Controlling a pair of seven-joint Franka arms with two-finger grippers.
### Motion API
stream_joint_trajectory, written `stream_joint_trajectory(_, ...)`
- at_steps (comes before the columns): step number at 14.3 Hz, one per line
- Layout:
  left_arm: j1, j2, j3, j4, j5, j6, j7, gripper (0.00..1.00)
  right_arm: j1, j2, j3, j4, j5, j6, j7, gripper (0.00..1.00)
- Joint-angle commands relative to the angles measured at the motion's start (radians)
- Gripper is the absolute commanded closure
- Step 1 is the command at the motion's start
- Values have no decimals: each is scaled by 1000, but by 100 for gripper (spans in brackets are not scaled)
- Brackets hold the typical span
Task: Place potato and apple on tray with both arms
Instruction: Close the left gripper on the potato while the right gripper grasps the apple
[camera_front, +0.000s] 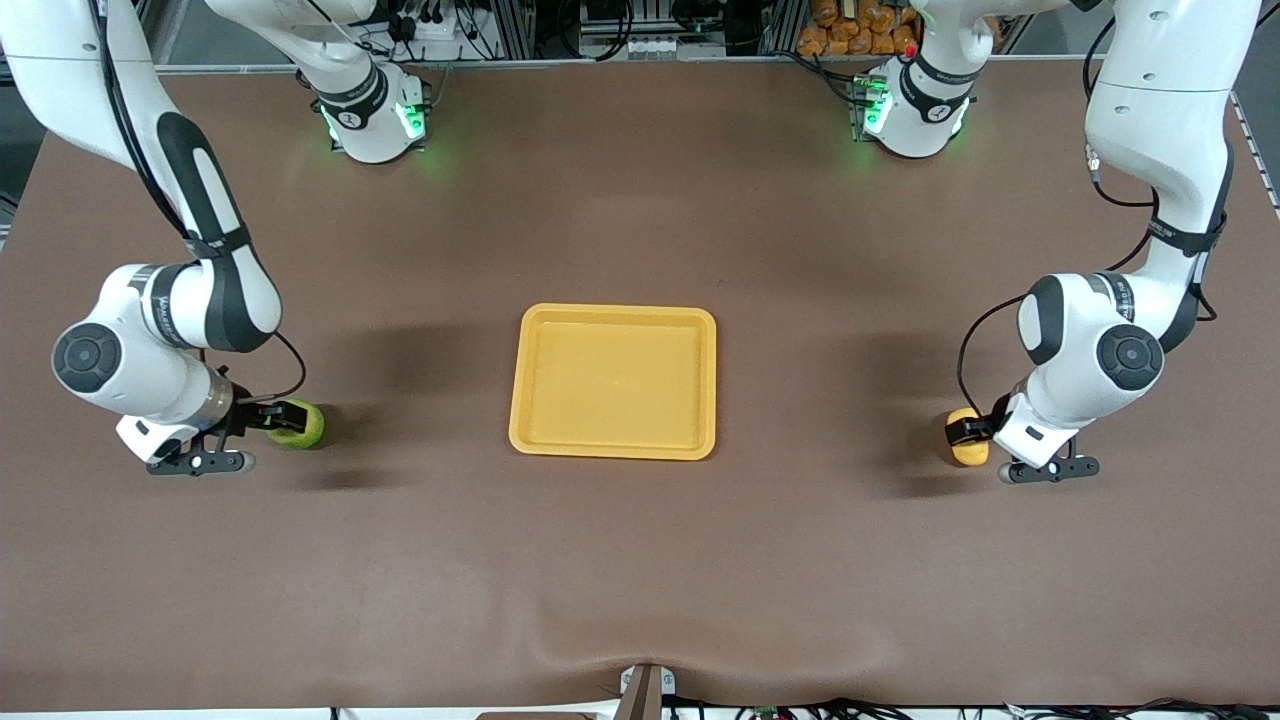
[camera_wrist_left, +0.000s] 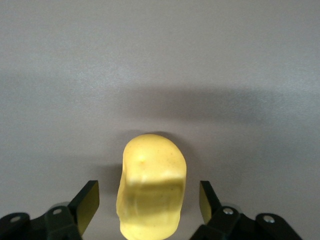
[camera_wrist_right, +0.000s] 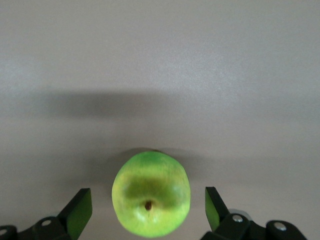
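The pale-yellow potato (camera_front: 970, 452) lies on the brown table toward the left arm's end. My left gripper (camera_front: 968, 434) is low around it, open, with a gap on each side; the left wrist view shows the potato (camera_wrist_left: 151, 185) between the fingers (camera_wrist_left: 89, 201). The round green apple (camera_front: 303, 426) lies toward the right arm's end. My right gripper (camera_front: 283, 417) is open above it, not touching; the right wrist view shows the apple (camera_wrist_right: 151, 194), stem dimple facing the camera, between the fingers (camera_wrist_right: 79, 211). The yellow-orange tray (camera_front: 613, 311) sits at the table's middle with nothing on it.
The brown mat (camera_front: 640, 560) covers the whole table. Both arm bases (camera_front: 372, 110) stand along the edge farthest from the front camera. A small bracket (camera_front: 645, 690) sits at the table edge nearest the front camera.
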Motion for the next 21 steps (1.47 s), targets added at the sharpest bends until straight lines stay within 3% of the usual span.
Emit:
stream_joint_trajectory(1, -5, 9, 3, 6, -19, 5, -7, 14, -10, 35, 3, -6, -12, 40, 22, 0)
stream_joint_trajectory(7, -8, 22, 3, 10, -19, 5, -11, 23, -11, 76, 4, -14, 2, 28, 40, 0)
stream_joint_trajectory(8, -8, 22, 1, 10, -19, 5, -10, 29, -11, 76, 4, -24, 0, 28, 51, 0)
stream_joint_trajectory(9, -8, 22, 3, 10, -19, 5, -8, 35, -10, 76, 4, -38, 0, 31, 57, 26)
stream_joint_trajectory(10, -9, 22, 3, 10, -19, 5, -8, 37, -10, 76, 4, -38, 0, 26, 61, 64)
stream_joint_trajectory(11, -12, 22, 3, 10, -19, 5, -8, 42, -10, 76, 6, -38, 0, 26, 63, 84)
stream_joint_trajectory(12, -15, 22, 3, 10, -19, 4, -8, 53, -10, 70, 6, -38, 0, 25, 63, 91)
stream_joint_trajectory(15, -26, 19, 1, 8, -19, -4, -10, 77, -8, 41, 7, -33, 5, 0, 83, 91)
stream_joint_trajectory(21, -23, -22, -34, 10, -19, -57, 1, 87, 41, -71, 24, -27, 23, -119, 473, 91)
